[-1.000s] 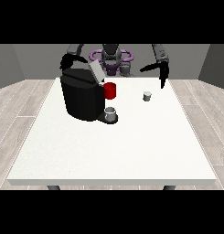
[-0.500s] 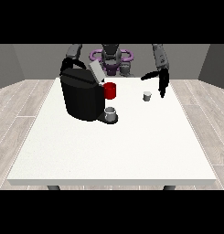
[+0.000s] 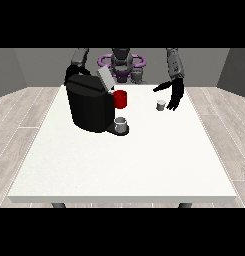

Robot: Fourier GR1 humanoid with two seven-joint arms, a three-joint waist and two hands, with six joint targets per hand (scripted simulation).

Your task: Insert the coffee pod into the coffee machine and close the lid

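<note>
The fingers (image 3: 175, 102) of the hand at the view's right (image 3: 174, 94) are bent, curving down and inward, with the thumb stuck out toward the frame's centre; they hold nothing. Just beside them, a touch toward the centre, the small grey coffee pod (image 3: 161, 105) stands upright on the white desk (image 3: 124, 160), in the upper right part of the frame. Whether a fingertip touches the pod I cannot tell.

Further toward the left of the frame sits the black coffee machine (image 3: 89, 102), bulky and dark, with its grey lid (image 3: 105, 78) tilted up and open at the top. A red part (image 3: 120, 99) shows on the machine's side nearest the pod, and a small grey cup (image 3: 121, 124) stands on the tray at the machine's foot.

The hand at the view's left (image 3: 73, 72) is up behind the machine's upper left corner, mostly hidden; I cannot tell how its fingers lie.
</note>
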